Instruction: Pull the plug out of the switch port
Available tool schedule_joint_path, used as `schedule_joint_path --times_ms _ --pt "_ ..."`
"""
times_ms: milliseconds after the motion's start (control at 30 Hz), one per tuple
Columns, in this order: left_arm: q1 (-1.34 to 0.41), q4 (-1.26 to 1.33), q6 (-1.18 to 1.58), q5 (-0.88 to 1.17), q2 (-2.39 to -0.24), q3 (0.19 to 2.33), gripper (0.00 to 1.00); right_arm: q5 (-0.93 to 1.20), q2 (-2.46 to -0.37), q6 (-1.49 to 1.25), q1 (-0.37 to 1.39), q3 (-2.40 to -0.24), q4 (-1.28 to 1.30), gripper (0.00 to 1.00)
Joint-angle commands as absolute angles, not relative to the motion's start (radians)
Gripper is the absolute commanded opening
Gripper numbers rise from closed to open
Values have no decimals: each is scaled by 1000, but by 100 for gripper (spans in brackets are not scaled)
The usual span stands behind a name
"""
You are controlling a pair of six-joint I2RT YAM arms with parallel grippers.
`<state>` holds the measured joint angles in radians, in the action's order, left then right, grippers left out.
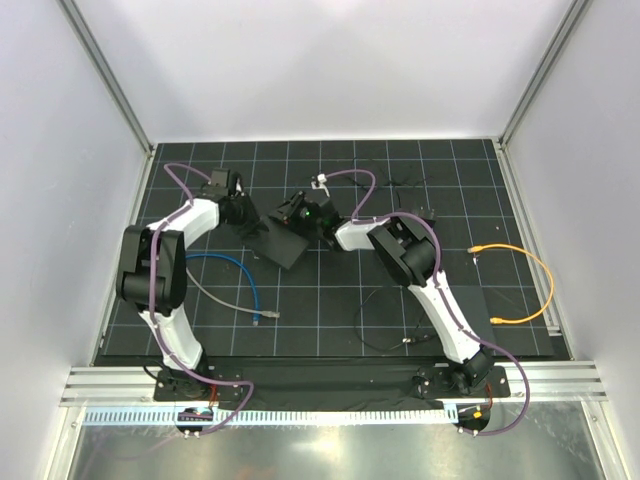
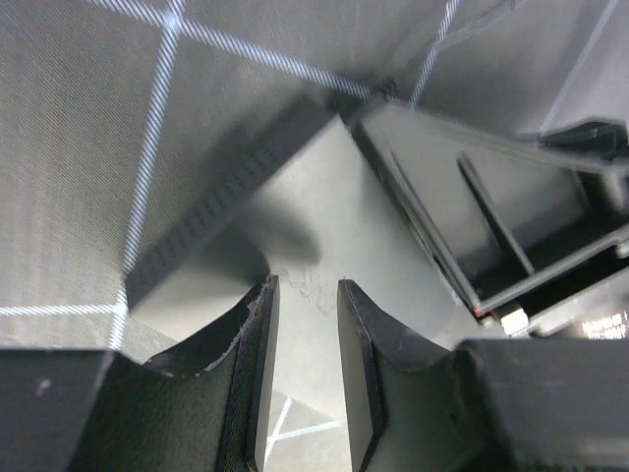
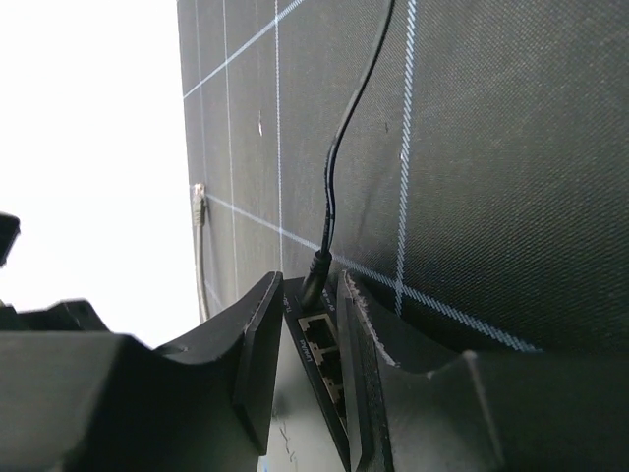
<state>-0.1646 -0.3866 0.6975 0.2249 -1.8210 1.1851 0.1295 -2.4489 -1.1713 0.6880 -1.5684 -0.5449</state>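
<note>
The plug [image 3: 314, 283] sits in the end port of the switch [image 1: 283, 243], which lies at about 9 to 10 o'clock from the table [image 1: 400, 300] centre. In the right wrist view the plug is right between the tips of the right gripper [image 3: 311, 287]. Its jaws stand narrowly apart on either side, and I cannot tell if they touch it. The plug's long axis runs 12 to 6, in line with the fingers, so the pull looks to be straight back. It is a slim black boot whose thin black cable [image 3: 339, 147] leads off toward 12 o'clock. The left gripper [image 2: 307, 295], jaws slightly apart and empty, hangs over the switch top; the right arm is nearer the plug
</note>
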Motion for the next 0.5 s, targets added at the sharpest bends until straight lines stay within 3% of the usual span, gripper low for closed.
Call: schedule_joint_path --times_ms 0,167,467 --pt "-176 -420 684 193 -1853 1244 34 211 -2468 -1193 675 -1568 -586 36" --pt "-178 -457 686 156 -1862 1253 33 268 -2511 -1203 672 -1633 -548 31" --pt "-189 -520 672 132 -1905 1298 33 311 -2549 -1210 672 -1678 -541 7"
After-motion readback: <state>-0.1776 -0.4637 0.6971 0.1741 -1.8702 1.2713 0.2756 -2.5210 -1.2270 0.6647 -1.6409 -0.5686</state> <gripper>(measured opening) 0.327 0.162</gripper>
